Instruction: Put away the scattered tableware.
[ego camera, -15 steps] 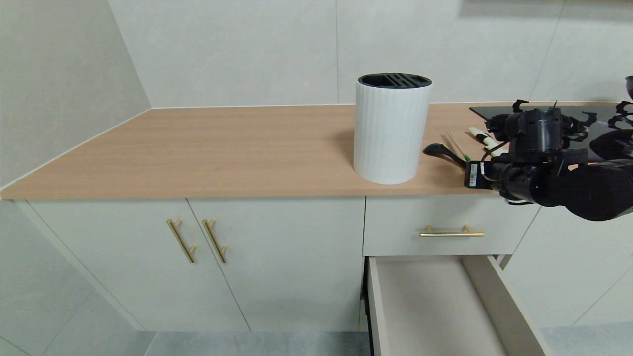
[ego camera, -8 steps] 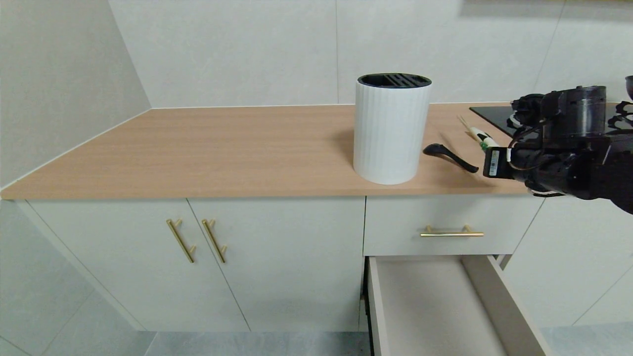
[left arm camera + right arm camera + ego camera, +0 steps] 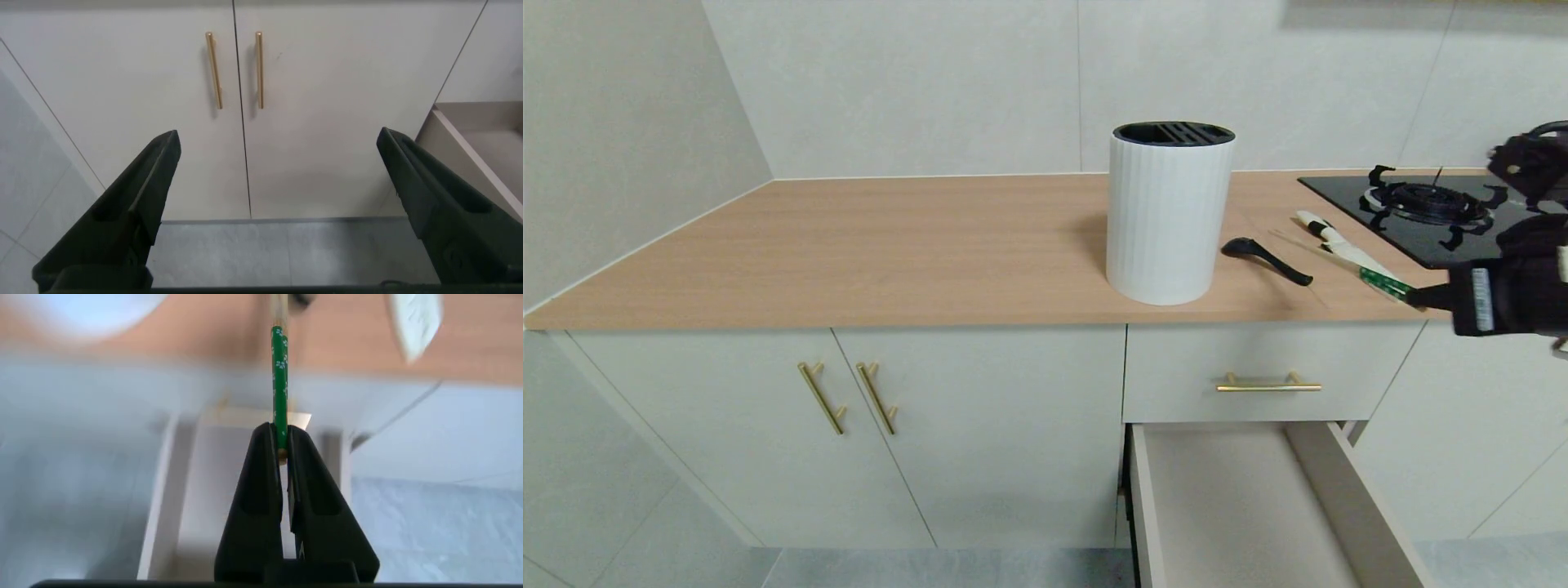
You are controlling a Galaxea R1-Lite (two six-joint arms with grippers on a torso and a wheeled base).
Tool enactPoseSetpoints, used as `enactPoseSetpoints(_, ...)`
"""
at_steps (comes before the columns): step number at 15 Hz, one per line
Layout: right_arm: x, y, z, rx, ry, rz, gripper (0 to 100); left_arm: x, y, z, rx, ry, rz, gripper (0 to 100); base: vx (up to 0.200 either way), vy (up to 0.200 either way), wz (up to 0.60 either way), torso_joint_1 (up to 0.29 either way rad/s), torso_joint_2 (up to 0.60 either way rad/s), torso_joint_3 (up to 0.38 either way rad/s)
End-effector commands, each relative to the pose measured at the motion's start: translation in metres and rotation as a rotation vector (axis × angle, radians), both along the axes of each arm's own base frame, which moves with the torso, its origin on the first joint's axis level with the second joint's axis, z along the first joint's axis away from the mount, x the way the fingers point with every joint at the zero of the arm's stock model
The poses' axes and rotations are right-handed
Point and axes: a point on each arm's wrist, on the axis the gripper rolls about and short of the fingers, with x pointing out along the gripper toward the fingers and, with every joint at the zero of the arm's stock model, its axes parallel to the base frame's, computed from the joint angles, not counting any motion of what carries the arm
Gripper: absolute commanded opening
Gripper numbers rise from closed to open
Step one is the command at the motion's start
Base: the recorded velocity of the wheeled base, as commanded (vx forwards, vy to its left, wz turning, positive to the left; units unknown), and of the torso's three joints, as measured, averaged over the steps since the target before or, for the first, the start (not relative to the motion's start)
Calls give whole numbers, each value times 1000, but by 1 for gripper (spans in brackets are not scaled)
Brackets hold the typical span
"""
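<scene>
Your right gripper (image 3: 280,439) is clamped on the green-patterned end of the thin wooden chopsticks (image 3: 1374,279), which slant over the front edge of the wooden countertop (image 3: 890,245), near the black-handled utensil (image 3: 1267,259). Your left gripper (image 3: 278,147) hangs spread wide before the pale cabinet doors (image 3: 327,122).

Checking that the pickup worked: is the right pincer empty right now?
No, the right pincer is closed on a green-ended chopstick that sticks out from between its fingertips.
</scene>
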Motion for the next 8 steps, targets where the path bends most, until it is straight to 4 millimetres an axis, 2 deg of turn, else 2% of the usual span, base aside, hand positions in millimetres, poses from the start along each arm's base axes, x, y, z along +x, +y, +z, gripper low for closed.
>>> enactPoseSetpoints(1,-77,-20,24,-5,-60,123,0,0,0,0,0,0,1,100,0,0,0,0,0,0)
enactPoseSetpoints(2,-84,-21,24,-13,-52,141,0,0,0,0,0,0,1,100,0,0,0,0,0,0)
enactPoseSetpoints(3,-99,-21,24,-9,-39,198,0,0,0,0,0,0,1,100,0,0,0,0,0,0)
enactPoseSetpoints(5,-111,-21,21,-14,-8,250,0,0,0,0,0,0,0,100,0,0,0,0,0,0)
enactPoseSetpoints(8,-106,-16,8,11,101,337,0,0,0,0,0,0,0,100,0,0,0,0,0,0)
